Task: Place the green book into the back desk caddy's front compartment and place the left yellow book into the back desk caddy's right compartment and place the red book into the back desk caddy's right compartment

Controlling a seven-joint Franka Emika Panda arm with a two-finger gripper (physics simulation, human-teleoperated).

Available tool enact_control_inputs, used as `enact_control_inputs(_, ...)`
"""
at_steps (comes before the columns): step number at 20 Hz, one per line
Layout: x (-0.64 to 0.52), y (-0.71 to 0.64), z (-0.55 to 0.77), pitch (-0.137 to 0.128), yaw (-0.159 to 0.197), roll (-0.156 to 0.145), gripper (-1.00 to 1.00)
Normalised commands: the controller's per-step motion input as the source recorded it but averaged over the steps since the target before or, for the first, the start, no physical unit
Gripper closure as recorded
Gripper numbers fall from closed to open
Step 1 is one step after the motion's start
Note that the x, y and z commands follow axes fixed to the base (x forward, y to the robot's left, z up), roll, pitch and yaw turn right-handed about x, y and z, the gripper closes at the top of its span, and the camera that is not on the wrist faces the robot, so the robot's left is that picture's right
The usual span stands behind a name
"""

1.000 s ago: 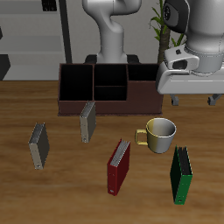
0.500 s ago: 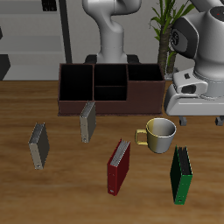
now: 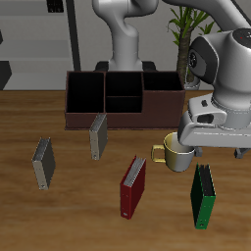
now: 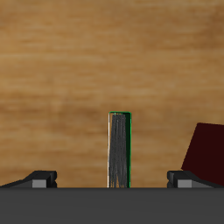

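On the wooden table (image 3: 29,118), the green book (image 3: 203,197) stands upright near the front edge; the gripper (image 3: 218,147) hangs above it, fingers apart.

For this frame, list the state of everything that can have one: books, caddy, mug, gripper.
Green book: upright on the table, not gripped.
Red book: upright on the table.
Left yellow book: upright, in front of the caddy.
Other grey book: upright on the table.
Caddy: visible compartments hold nothing.
Mug: upright, partly hidden by the gripper.
Gripper: above the green book, jaws open and holding nothing.
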Motion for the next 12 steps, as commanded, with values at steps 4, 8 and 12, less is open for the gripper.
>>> enact_control_inputs(4, 0.10, -0.08, -0.30, 0.033, -0.003, -0.016, -1.00)
enact_control_inputs(8, 0.03, -0.06, -0.23, 0.020, -0.008, -0.004, -1.00)
enact_control_inputs(12, 0.08, -0.15, -0.44, 0.035, -0.035, -0.029, -1.00)
